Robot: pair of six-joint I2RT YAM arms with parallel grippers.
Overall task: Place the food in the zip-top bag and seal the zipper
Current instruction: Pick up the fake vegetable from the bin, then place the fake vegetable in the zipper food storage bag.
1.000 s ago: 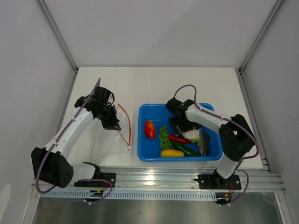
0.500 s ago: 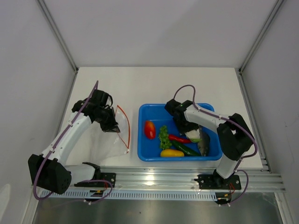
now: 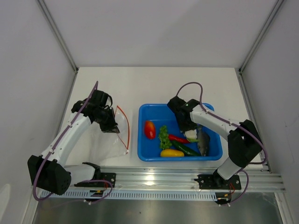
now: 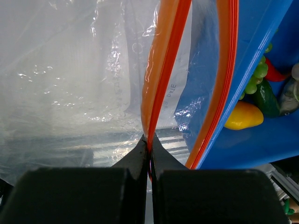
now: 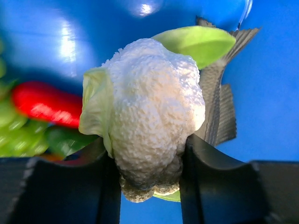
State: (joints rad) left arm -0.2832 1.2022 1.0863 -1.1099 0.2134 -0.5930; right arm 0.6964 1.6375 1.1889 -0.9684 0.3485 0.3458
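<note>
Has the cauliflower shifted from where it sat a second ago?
No. The cauliflower lies at the same spot in the blue tray, beside the fish, with the right hand closed around it.

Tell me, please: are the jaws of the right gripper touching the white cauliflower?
Touching. In the right wrist view, both jaws of the right gripper press against the sides of the cauliflower, with no gap showing.

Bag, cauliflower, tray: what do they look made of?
Bag: thin clear plastic film, glossy, crinkled with glints.
Cauliflower: likely foam or soft plastic, matte grainy white surface.
Tray: hard plastic, glossy blue, bright reflections.
</note>
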